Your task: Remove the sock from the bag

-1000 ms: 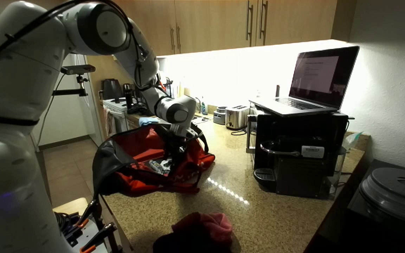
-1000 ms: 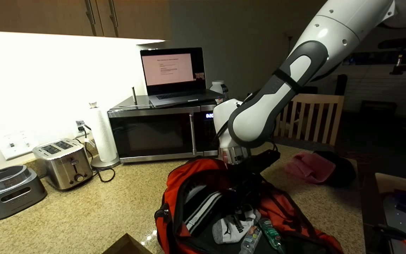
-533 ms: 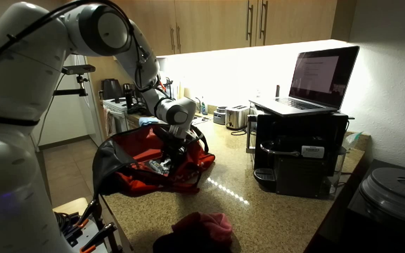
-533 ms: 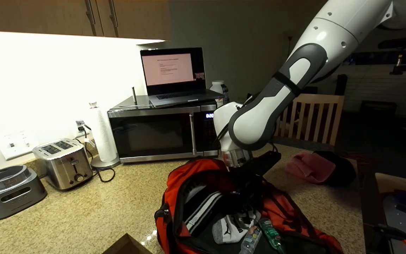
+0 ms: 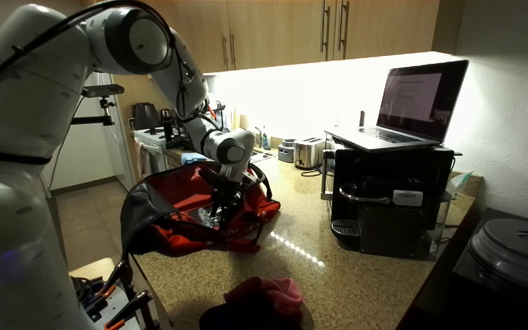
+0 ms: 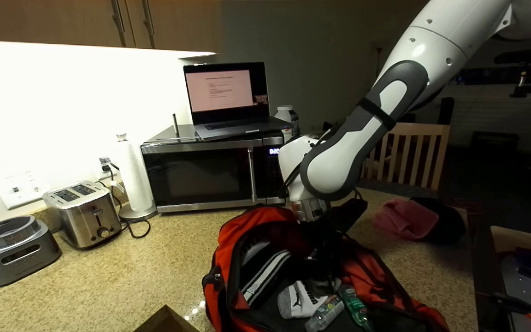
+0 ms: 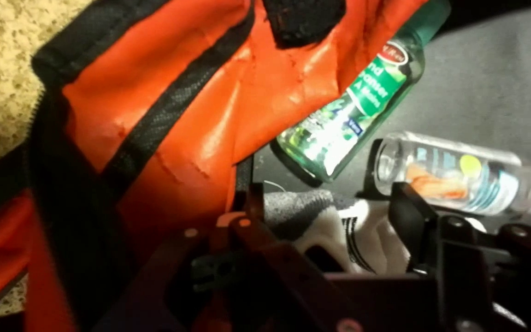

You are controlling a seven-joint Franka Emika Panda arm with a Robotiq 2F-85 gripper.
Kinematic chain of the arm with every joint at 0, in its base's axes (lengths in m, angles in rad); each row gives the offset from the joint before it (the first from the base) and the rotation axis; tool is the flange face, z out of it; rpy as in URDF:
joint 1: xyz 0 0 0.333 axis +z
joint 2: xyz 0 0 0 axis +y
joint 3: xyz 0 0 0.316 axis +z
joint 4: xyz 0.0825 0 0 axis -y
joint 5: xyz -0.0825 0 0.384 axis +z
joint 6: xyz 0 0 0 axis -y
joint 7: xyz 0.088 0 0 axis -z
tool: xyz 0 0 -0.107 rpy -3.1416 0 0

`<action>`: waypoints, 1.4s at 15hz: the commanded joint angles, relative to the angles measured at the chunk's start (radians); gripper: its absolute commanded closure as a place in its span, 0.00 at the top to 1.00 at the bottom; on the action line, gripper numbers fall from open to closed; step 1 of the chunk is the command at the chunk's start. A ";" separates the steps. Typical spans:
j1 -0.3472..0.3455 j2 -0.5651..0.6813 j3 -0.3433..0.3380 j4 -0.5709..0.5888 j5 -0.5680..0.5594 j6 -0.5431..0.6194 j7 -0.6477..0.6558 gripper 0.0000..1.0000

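In the wrist view, the black two-fingered gripper (image 7: pixel 332 205) holds its jaws apart, the white-and-grey cloth sock (image 7: pixel 378 233) showing between them. In an exterior view, the sock lies inside the red-and-black fabric bag (image 6: pixel 252 217). In an exterior view, the gripper reaches into the bag.

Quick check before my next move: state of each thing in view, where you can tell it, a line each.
Bag: open
Gripper: open, down in the bag
Sock: in the bag, seen between the jaws; contact unclear
Green bottle: on its side, cap on
Clear bottle: on its side
Laptop: open, screen lit
Microwave: door shut, display lit
Cabinets: shut
Toaster: upright, lever looks up
Pink cloth: bunched up
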 commanded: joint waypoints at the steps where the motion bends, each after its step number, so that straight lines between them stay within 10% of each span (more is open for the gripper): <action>1: 0.011 -0.004 -0.010 -0.016 -0.019 0.027 -0.030 0.41; 6: 0.012 -0.002 -0.006 -0.016 -0.017 0.049 -0.037 0.09; 21: 0.001 -0.046 -0.001 0.016 0.017 0.011 -0.023 0.06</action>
